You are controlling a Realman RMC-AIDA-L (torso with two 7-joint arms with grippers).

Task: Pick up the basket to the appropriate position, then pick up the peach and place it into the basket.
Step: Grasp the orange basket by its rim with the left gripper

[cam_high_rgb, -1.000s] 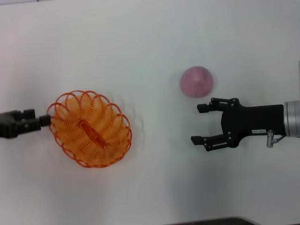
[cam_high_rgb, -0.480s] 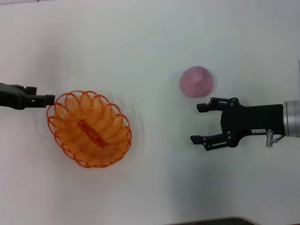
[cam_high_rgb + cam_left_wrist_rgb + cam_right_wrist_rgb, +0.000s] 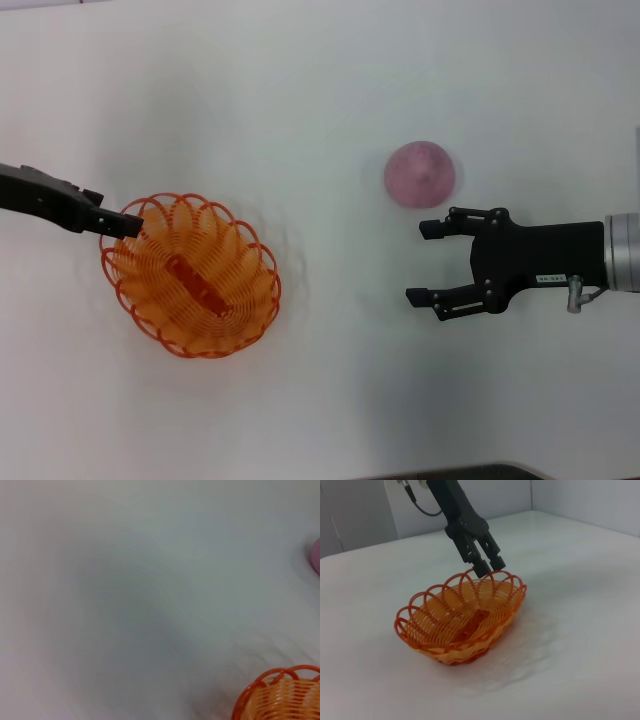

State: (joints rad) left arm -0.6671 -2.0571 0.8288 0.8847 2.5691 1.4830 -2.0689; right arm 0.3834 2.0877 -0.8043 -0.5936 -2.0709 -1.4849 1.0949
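Note:
The orange basket [image 3: 190, 275] sits on the white table at the left; it also shows in the right wrist view [image 3: 462, 620] and at the corner of the left wrist view [image 3: 280, 695]. My left gripper [image 3: 125, 225] is at the basket's far-left rim. In the right wrist view it [image 3: 488, 567] stands just over the rim loops with its fingers apart, holding nothing that I can see. The pink peach [image 3: 419, 173] lies on the table at the right. My right gripper [image 3: 423, 264] is open and empty, just nearer to me than the peach.
The white table [image 3: 330, 90] stretches all around both things. A sliver of the peach [image 3: 316, 555] shows at the edge of the left wrist view. A dark table edge [image 3: 450, 472] runs along the near side.
My left gripper has moved from the basket's left side away from me, then in over its far-left rim. The basket, the peach and my right gripper have stayed put.

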